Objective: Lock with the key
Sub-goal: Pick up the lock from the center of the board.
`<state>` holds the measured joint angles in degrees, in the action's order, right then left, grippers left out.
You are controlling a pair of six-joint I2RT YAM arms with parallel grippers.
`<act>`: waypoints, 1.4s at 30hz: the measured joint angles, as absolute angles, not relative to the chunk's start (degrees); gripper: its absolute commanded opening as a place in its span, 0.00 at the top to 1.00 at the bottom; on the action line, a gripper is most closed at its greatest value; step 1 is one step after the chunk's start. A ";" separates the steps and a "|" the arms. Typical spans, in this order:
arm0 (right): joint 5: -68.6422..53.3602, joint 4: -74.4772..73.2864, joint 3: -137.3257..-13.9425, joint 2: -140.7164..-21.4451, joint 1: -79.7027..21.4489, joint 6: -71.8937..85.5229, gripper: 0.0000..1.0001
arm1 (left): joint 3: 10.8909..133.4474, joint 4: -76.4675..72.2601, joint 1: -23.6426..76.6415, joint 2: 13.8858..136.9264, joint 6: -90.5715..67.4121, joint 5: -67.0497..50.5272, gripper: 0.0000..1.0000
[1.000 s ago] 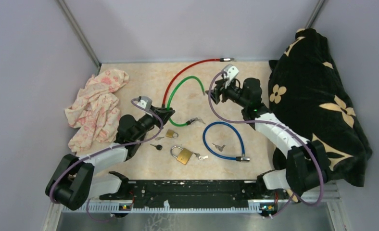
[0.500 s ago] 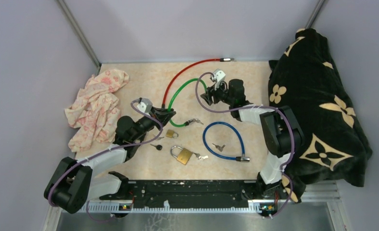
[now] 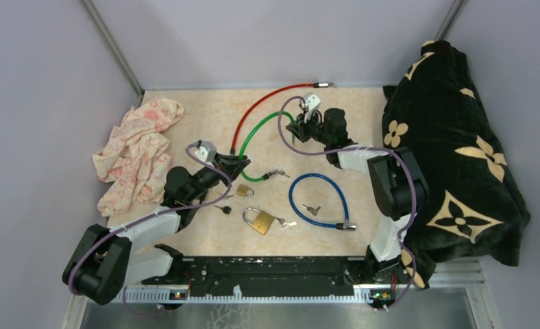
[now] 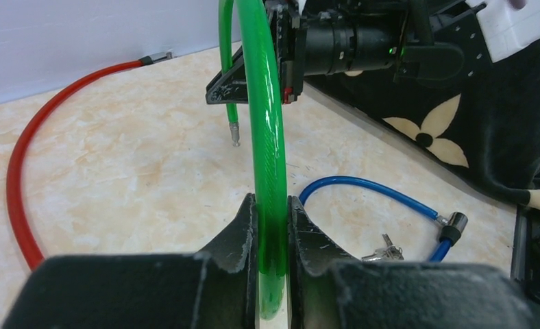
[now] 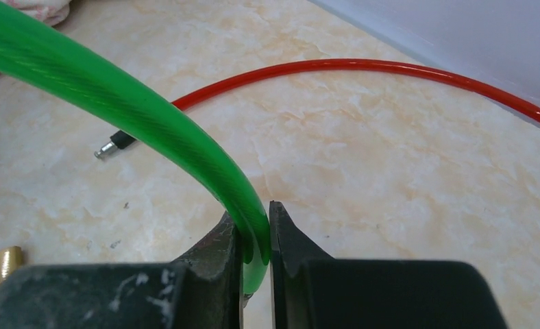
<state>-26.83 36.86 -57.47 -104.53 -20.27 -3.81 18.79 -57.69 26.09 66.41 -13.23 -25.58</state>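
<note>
On the right side of the beige marble-patterned worktop [image 3: 205, 110] you have the black plush blanket with cream flowers [image 3: 459, 151], heaped up and covering that edge. At far left lies the crumpled pink floral cloth [image 3: 138, 154].

The long red cable [image 3: 264, 101] curves from the back wall toward the centre, and its near end disappears behind the left arm in the top view. The green cable lock [image 3: 257, 123] is lifted in an arch between your two arms. Your left fingers [image 4: 243, 226] are clenched on one leg of it and your right fingers [image 5: 289, 236] pinch the other. In the left wrist view the top of the arch runs out of frame, and a strand comes back down to a bare metal tip [image 4: 234, 139]. The green lock's dark head with its key bunch [image 3: 274, 173] rests on the worktop just right of your left fingers. You cannot tell whether a key is seated in it.

The blue cable lock [image 3: 315, 176] lies looped near the centre, with a small pair of keys [image 3: 312, 209] inside the loop. Left of it sit the larger brass padlock [image 3: 259, 221], the small brass padlock [image 3: 244, 190] and the black-headed key [image 3: 223, 208].

In the right wrist view a black, metal-tipped cable end [image 5: 109, 147] shows; which cable it belongs to is unclear.
</note>
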 measured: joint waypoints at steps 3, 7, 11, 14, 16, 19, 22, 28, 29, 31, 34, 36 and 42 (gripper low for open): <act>-26.63 34.02 -57.47 -101.01 -20.14 -0.60 1.00 | 17.06 -58.81 26.09 66.41 -12.73 -24.82 0.52; -26.02 32.27 -57.45 -95.15 -20.47 1.72 1.00 | 15.38 -59.55 26.15 66.52 -11.38 -23.97 0.48; -24.71 31.66 -57.45 -87.90 -21.93 1.89 1.00 | 14.44 -59.64 26.50 67.31 -10.07 -22.28 0.47; -23.53 30.70 -57.45 -83.85 -24.64 0.49 1.00 | 14.06 -59.59 26.63 67.83 -9.15 -20.51 0.41; -22.92 29.61 -57.49 -82.21 -26.35 -0.51 1.00 | 13.93 -59.61 26.63 67.83 -8.88 -19.53 0.39; -21.85 27.40 -57.93 -81.36 -28.16 -1.50 1.00 | 13.72 -59.61 26.63 67.81 -8.64 -18.39 0.50; -21.28 25.91 -58.22 -81.25 -28.88 -1.93 1.00 | 13.37 -59.57 26.63 67.57 -8.12 -17.21 0.56; -20.45 22.55 -58.54 -79.57 -29.50 -2.00 1.00 | 13.08 -59.40 26.63 66.37 -7.33 -15.42 0.49; -20.36 22.33 -58.87 -79.18 -29.71 -2.02 1.00 | 12.95 -59.40 26.63 66.24 -7.25 -15.44 0.47; -20.21 22.17 -59.70 -78.37 -30.24 -2.28 1.00 | 12.60 -59.40 26.63 66.22 -7.22 -15.55 0.45; -20.23 22.00 -60.84 -77.45 -30.81 -2.50 1.00 | 11.77 -59.16 26.63 66.22 -7.22 -15.81 0.41; -20.25 21.85 -61.34 -77.14 -31.07 -2.52 1.00 | 11.49 -59.07 26.63 66.22 -7.22 -15.73 0.38; -20.23 21.58 -62.02 -76.69 -32.12 -2.52 1.00 | 11.44 -59.18 26.63 66.22 -6.70 -14.48 0.26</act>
